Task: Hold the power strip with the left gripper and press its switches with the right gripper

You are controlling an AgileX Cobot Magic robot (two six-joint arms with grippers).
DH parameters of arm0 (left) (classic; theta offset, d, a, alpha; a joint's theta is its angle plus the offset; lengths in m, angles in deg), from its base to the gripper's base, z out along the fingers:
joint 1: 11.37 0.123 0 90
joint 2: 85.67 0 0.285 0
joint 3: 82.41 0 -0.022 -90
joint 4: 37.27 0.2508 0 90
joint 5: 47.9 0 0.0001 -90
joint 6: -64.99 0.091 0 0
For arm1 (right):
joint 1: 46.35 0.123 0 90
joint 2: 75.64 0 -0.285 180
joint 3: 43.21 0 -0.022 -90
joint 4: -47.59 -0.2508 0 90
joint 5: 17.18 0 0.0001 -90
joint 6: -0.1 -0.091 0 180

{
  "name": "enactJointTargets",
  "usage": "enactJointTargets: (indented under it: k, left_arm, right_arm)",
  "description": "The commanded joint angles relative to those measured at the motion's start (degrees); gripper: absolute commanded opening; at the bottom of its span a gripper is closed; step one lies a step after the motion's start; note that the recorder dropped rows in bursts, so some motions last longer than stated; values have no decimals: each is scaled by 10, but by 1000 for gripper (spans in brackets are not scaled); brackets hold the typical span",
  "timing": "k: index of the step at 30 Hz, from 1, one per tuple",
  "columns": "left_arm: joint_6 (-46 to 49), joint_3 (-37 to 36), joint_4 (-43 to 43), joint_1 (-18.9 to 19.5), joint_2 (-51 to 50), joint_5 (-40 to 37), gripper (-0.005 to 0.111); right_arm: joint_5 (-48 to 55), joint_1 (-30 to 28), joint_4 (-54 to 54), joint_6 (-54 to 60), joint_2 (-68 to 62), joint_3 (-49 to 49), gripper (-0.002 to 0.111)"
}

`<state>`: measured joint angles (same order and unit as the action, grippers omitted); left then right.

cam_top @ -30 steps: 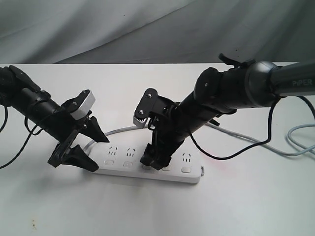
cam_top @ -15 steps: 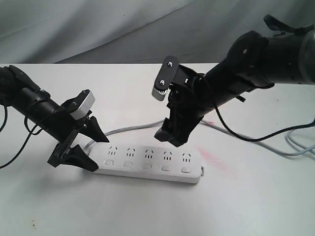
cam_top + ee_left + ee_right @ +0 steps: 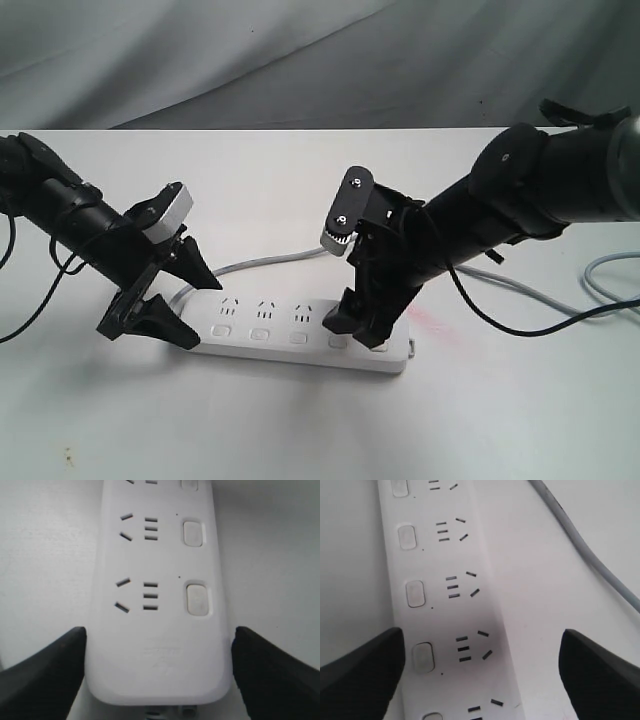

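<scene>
The white power strip (image 3: 270, 325) lies flat on the table, its grey cord (image 3: 270, 262) curving away behind it. My left gripper (image 3: 200, 312) straddles the strip's left, cord end. In the left wrist view its black fingers (image 3: 50, 675) press both long sides of the power strip (image 3: 160, 555), beside the nearest switch (image 3: 197, 599). My right gripper (image 3: 358, 332) is down over the strip's right end and hides the last two sockets there. In the right wrist view the right gripper (image 3: 480, 680) is open, and one finger (image 3: 365, 680) sits beside a switch (image 3: 422, 657) on the power strip (image 3: 445, 605).
The white table (image 3: 300, 430) carries a faint red smear (image 3: 432, 322) just right of the strip. A grey cable (image 3: 600, 290) loops at the far right, and the cord (image 3: 585, 550) runs alongside the strip. A grey cloth backdrop (image 3: 250, 60) hangs behind.
My right gripper lifted off the middle switches, swung up and right, then came down over the strip's right end. The left gripper and the strip have not moved.
</scene>
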<state>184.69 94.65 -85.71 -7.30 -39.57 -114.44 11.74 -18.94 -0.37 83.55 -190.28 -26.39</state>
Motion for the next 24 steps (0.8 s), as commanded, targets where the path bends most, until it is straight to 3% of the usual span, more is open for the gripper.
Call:
enactJointTargets:
  k: [1, 24]
  left_arm:
    - [3, 4, -5, 0, 1, -7, 23]
    - [3, 4, -5, 0, 1, -7, 23]
  right_arm:
    - [-5, -2, -10, 7, -3, 3, 77]
    - [-35, -2, -26, 17, -39, 3, 77]
